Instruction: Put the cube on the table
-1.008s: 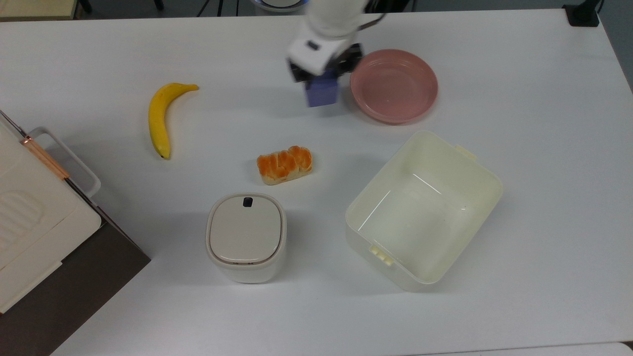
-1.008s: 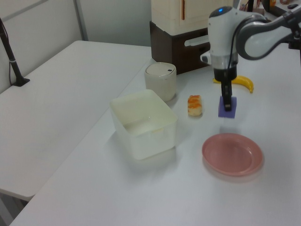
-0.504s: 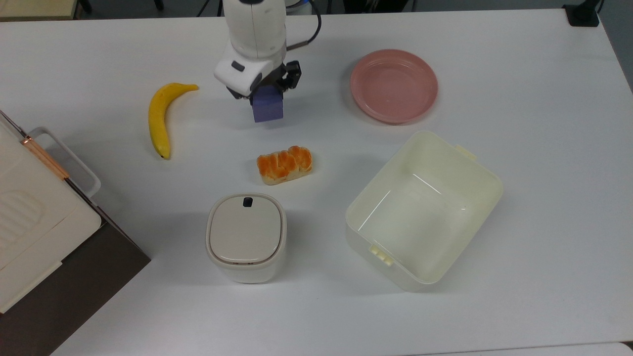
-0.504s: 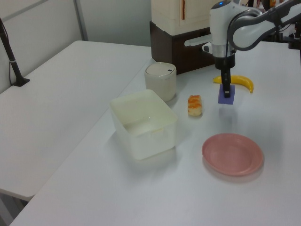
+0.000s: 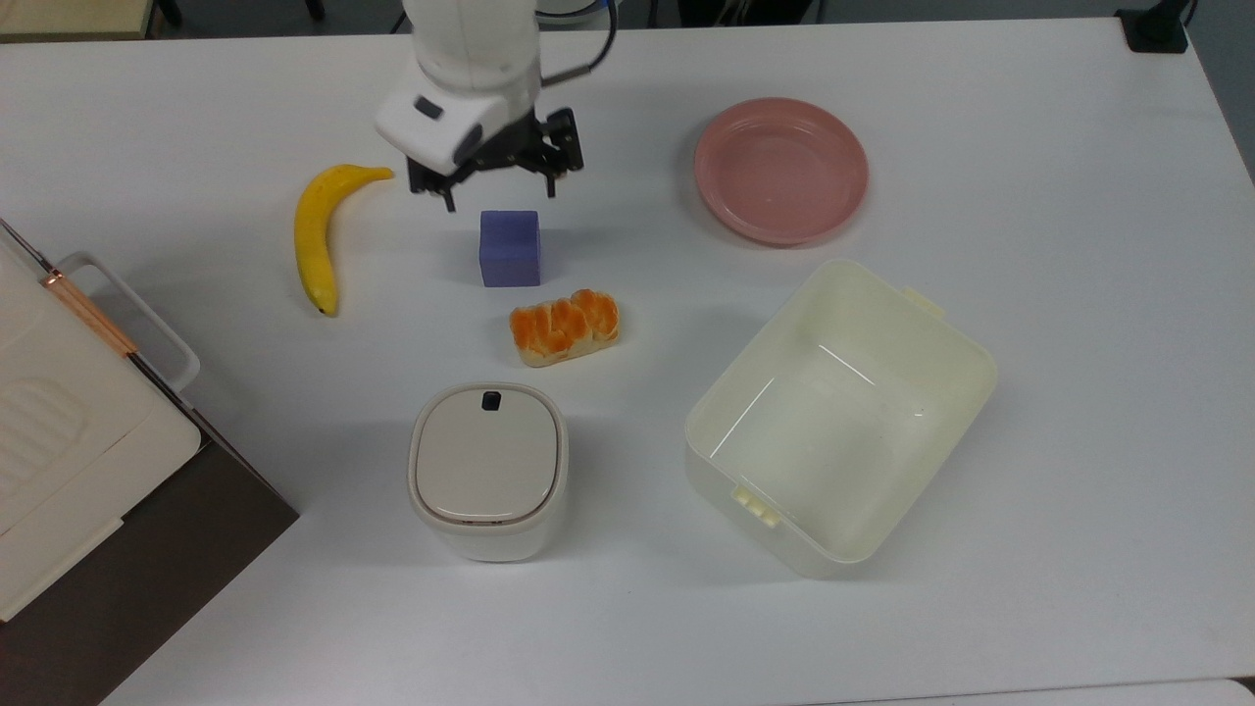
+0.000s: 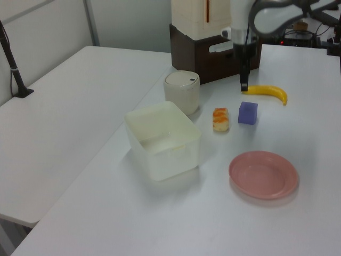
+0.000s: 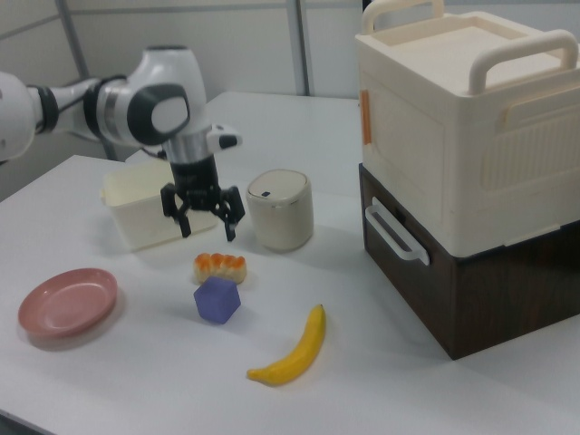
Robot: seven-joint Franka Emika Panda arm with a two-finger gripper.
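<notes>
The blue-purple cube (image 5: 510,248) rests on the white table (image 5: 1029,245), just above the orange bread piece (image 5: 565,327) in the top view. The cube (image 6: 248,113) lies between the bread and the banana in the left view, and the cube (image 7: 217,300) stands free in the right view. My gripper (image 5: 500,196) hangs open above the cube, raised clear of it, nothing between its fingers. The gripper (image 7: 207,227) has its jaws spread wide in the right view. In the left view the gripper (image 6: 244,85) hangs over the table behind the cube.
A yellow banana (image 5: 319,230) lies at the top view's left of the cube. A pink plate (image 5: 781,169) and a cream tub (image 5: 841,417) sit toward the top view's right. A lidded white canister (image 5: 488,469) stands below the bread. A cream case on a brown box (image 7: 471,163) stands at the edge.
The gripper carried the cube from beside the pink plate toward the top view's left, let it go onto the table, opened and rose clear of it.
</notes>
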